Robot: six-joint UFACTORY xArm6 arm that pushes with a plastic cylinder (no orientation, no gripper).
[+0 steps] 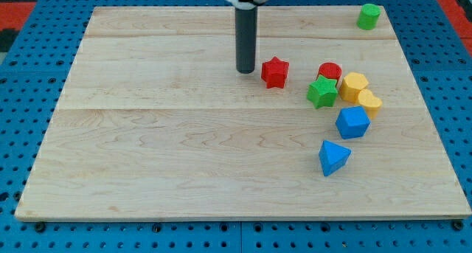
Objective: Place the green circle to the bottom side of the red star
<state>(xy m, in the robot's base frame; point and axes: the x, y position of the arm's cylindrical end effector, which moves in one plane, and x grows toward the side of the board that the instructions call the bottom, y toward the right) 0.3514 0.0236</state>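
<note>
Now, nearest edge: the wooden worktop (pixel 184 172) is lying bare along the view's bottom, with nothing resting on that stretch.
Blue triangle (pixel 333 157): it is sitting lowest of the blocks, at the view's lower right.
Blue block (pixel 352 122): a faceted piece, it is sitting just above the triangle.
Yellow blocks: 2 of them, one (pixel 369 102) touching the blue block's upper right and another (pixel 354 85) just above it.
Green star (pixel 321 92): it is pressing against the red cylinder (pixel 330 71) behind it.
Red star (pixel 274 72): it is resting left of that cluster, apart from it, with open board below it.
My tip (pixel 245 71): it is standing just beside the red star, on its left, with a narrow gap showing; it may be nearly touching.
Fingers: there are none on this rod, so nothing is being gripped and no open or closed state applies.
Green circle (pixel 369 16): it is sitting at the view's top right corner, well apart from the red star and from my tip.
Progress: I judge the task hardly begun, since the green circle is lying far up and right of its goal.
What is left: my tip is needing to travel round to the circle's far side, then push it down and left, past the cluster, to the spot below the red star.
</note>
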